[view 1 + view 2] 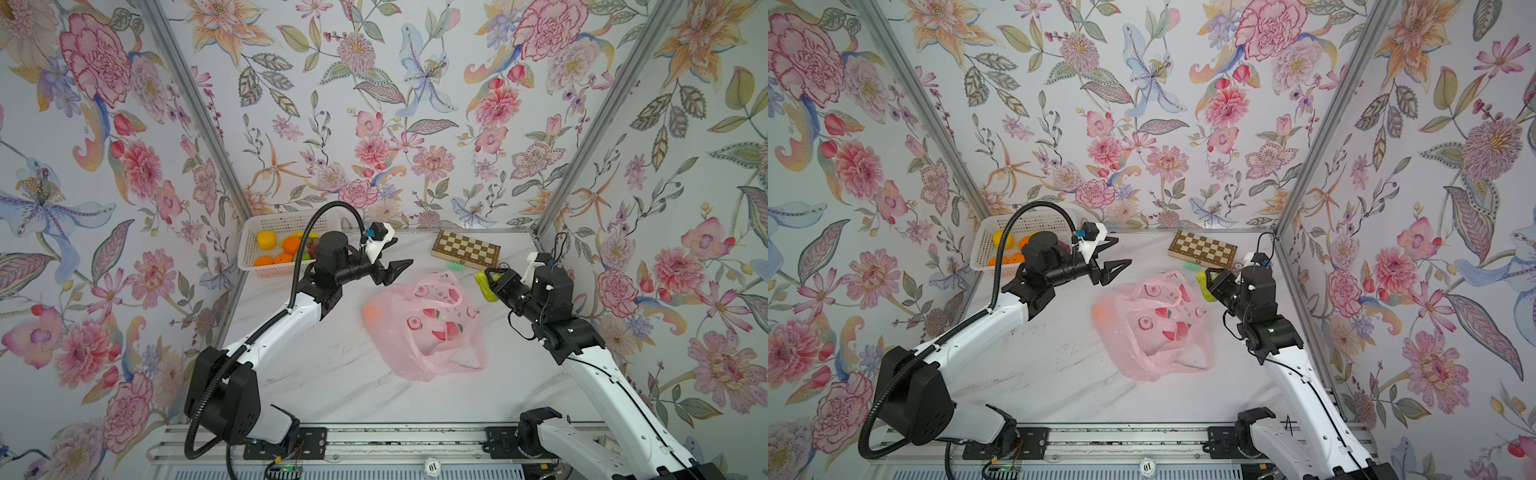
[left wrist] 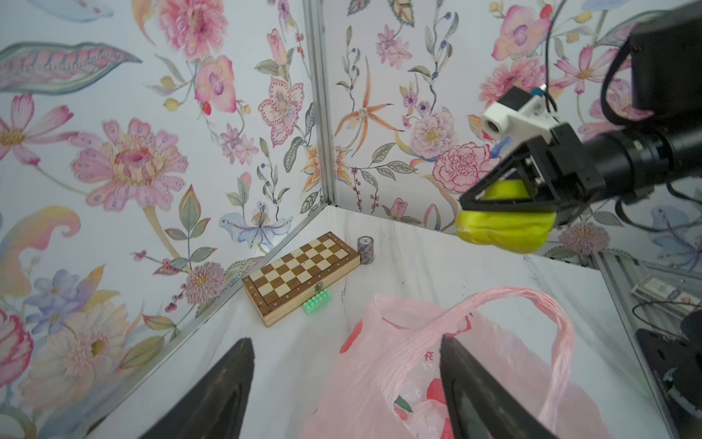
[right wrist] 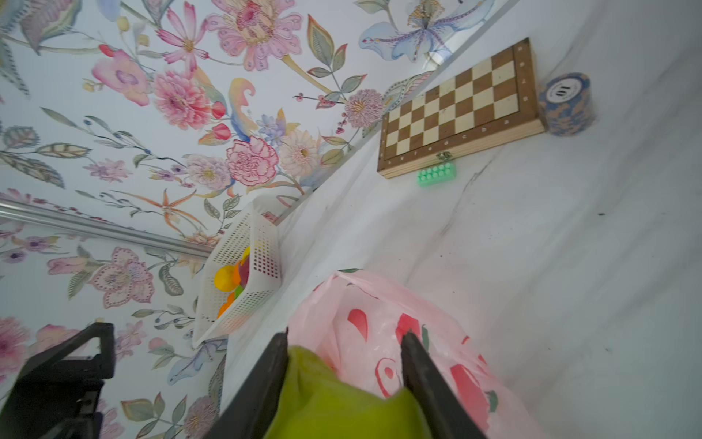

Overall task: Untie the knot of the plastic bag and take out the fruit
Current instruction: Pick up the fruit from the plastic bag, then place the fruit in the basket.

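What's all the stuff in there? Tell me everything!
plastic bag: one, pink with red prints, middle of the table.
fruit in the bag: at least one, orange, showing through the plastic.
basket: one, white, far left corner.
fruit in the basket: several, orange, yellow, green.
chessboard: one, brown and cream, by the back wall.
block: one, green, in front of the chessboard.
chip stack: one, blue and tan, beside the chessboard.
yellow-green fruit: one, in the right gripper.
left gripper: one, black, open, empty, near the basket.
right gripper: one, black, shut on the yellow-green fruit.
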Motion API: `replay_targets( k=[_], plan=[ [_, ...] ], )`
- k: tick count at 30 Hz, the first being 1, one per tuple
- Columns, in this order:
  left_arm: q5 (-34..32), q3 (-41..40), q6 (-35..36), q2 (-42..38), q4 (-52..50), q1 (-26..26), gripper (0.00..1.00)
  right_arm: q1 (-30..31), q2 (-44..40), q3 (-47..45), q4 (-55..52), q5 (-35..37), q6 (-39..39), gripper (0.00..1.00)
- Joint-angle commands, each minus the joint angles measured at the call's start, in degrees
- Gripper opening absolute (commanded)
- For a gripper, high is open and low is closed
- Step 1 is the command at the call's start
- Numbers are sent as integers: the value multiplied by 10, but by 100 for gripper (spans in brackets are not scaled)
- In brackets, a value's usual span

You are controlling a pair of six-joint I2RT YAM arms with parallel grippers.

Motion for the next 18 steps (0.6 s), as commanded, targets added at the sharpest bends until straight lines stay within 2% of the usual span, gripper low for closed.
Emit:
replay_targets(
  k=[1,5,7,10,15,18],
  plan=[
    [41,-22,110,-32,77,-22,81,5,33,59,39,-76,19,30],
    [37,-21,168,-39,102,-29,83,37,87,120,56,-100,38,31],
    [22,-22,221,-45,98,-40,86,58,109,142,61,-97,55,32],
    [-24,-23,347,-53,74,-64,90,82,147,167,69,-97,120,32],
    [-87,-17,541,-47,28,-95,90,114,192,191,116,-105,204,33],
    [-104,-13,605,-38,22,-109,90,127,208,206,114,-94,218,33]
  ],
)
